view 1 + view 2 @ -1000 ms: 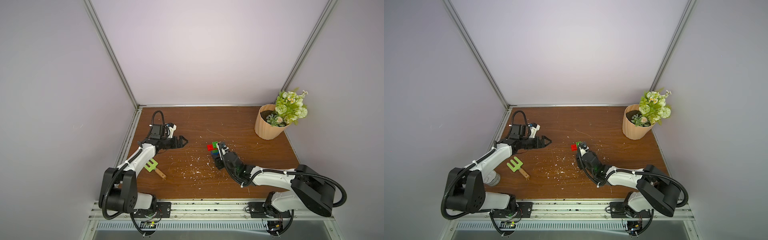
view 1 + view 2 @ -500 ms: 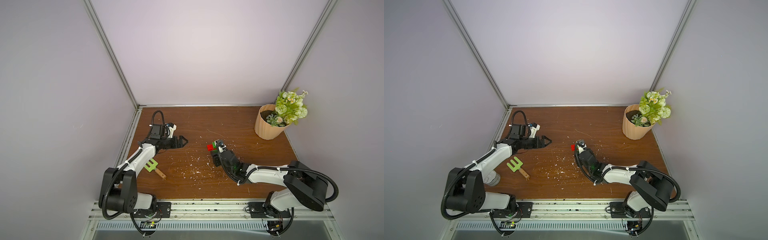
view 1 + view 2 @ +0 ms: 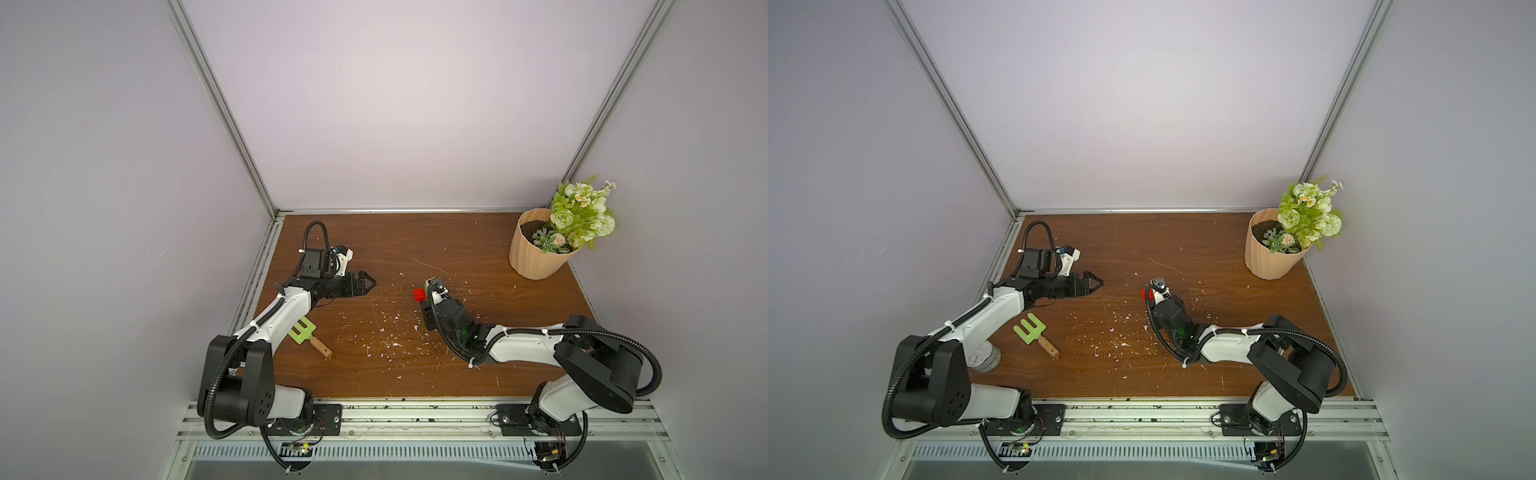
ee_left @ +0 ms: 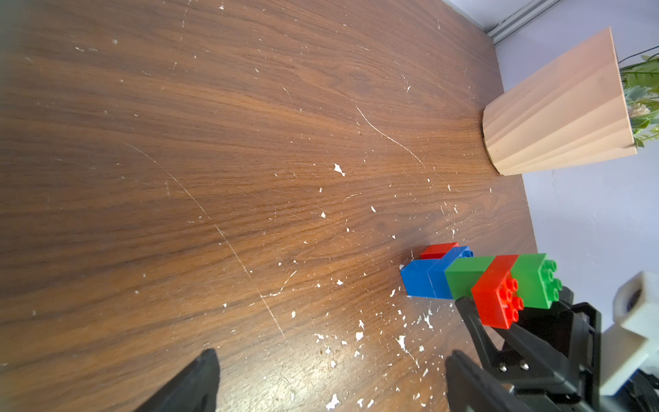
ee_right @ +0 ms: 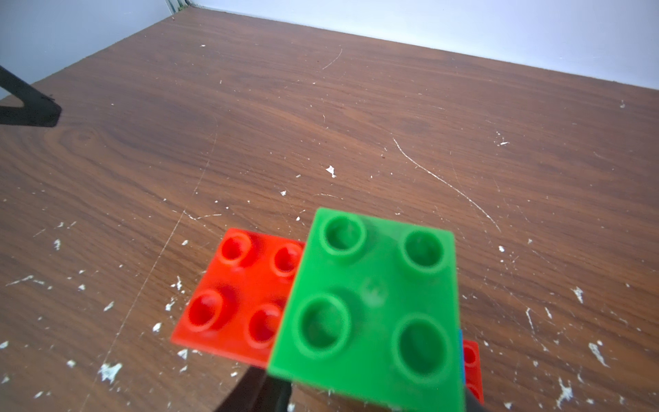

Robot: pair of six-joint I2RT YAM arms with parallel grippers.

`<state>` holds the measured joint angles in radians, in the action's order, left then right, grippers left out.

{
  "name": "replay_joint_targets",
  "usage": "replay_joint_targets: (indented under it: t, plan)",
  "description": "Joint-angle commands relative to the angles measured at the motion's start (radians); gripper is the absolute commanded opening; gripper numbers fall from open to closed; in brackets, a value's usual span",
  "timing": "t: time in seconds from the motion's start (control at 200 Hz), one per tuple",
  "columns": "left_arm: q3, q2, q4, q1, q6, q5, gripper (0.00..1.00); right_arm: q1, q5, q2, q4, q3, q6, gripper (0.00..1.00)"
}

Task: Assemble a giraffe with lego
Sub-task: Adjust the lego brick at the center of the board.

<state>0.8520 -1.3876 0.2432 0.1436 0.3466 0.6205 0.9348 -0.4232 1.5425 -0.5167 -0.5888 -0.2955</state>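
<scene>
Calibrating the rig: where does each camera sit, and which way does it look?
Top views: high over front rail, looking down on table; left arm, right arm whole.
Left wrist: low on left arm, facing giraffe and pot; own fingers show.
Right wrist: over giraffe, facing back wall; own finger edge.
Shared: giraffe in all views.

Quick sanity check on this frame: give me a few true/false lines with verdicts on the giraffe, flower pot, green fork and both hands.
1. The giraffe stands upright on the table. True.
2. Its top brick is red. False: the top brick is green, and a red brick sits below it.
3. The flower pot lies tipped over. False: the flower pot stands upright near a far corner.
4. The green fork lies on the table, in neither hand. True.
5. The left hand is at the giraffe. False: the left hand is well apart from it, and the right hand is at it.
</scene>
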Motion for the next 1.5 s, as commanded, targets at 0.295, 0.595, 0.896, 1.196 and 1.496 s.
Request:
replay_joint_targets:
  t: [0.295, 0.595, 0.896, 1.196, 1.496]
  plan:
    - [-0.001, 0.005, -0.002, 0.008, 0.003, 0.01, 0.99, 0.005, -0.049, -0.014, -0.032, -0.029, 0.009, 0.36]
    - [-0.001, 0.004, -0.002, 0.008, 0.003, 0.01, 1.0, 0.004, -0.045, -0.043, 0.035, -0.072, 0.03, 0.28]
    - [-0.002, 0.012, -0.001, 0.008, 0.005, 0.02, 1.0, -0.008, -0.089, -0.041, 0.529, -0.347, -0.054, 0.26]
    - [-0.004, 0.025, 0.005, 0.008, 0.005, 0.022, 1.0, -0.048, 0.002, 0.091, 1.127, -0.772, -0.15, 0.26]
    - [-0.004, 0.037, 0.016, 0.008, 0.004, 0.026, 1.0, -0.129, 0.17, 0.197, 1.445, -1.036, -0.206, 0.26]
